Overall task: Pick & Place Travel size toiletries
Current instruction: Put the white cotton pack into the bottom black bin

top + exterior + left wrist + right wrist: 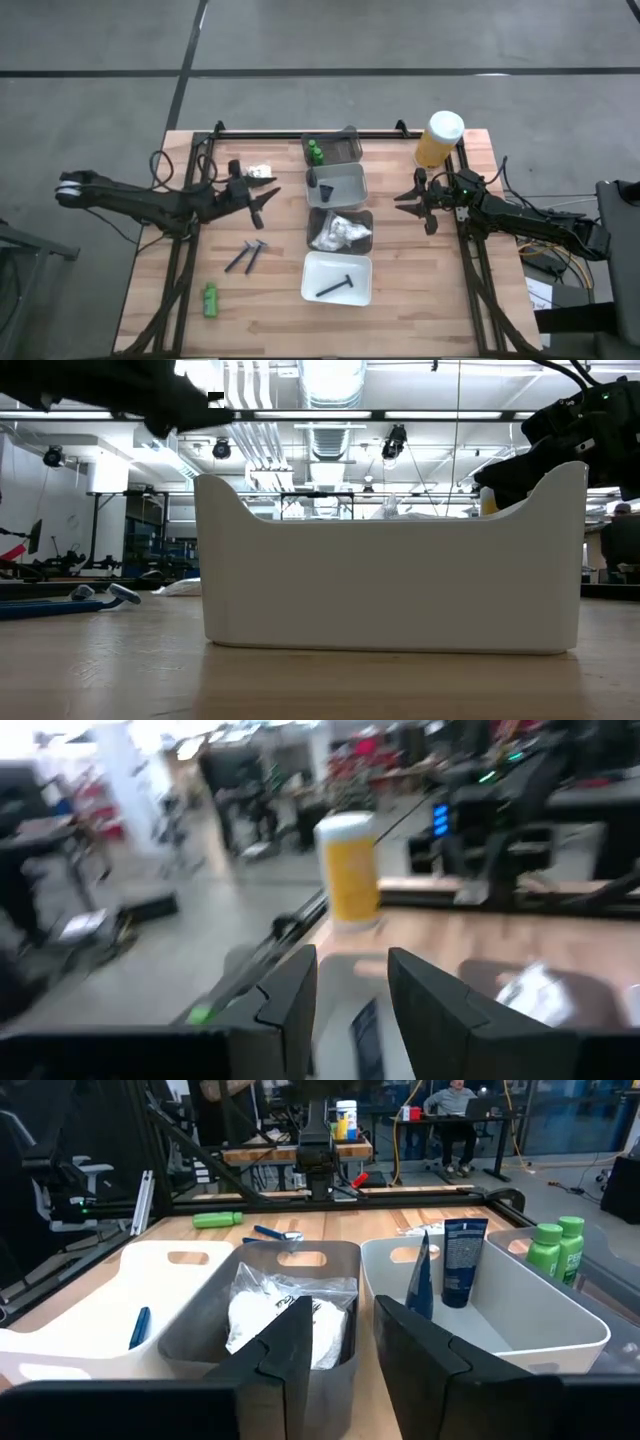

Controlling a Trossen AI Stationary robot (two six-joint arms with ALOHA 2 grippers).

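Already the four trays stand in a row down the middle of the worktop (420, 290), each one for a kind: green bottles (556, 1248) in the far grey tray (345, 148), dark tubes (463, 1262) in the next, white packets (340, 233) in the third, one razor (335, 286) in the white tray (337, 278). Outside remain two razors (246, 256), a green bottle (210, 298) and a packet (260, 171). The left gripper (265, 198) is high over the left side of the worktop, fingers apart, holding nothing. The right gripper (412, 199) hovers beside the trays, fingers parted and empty.
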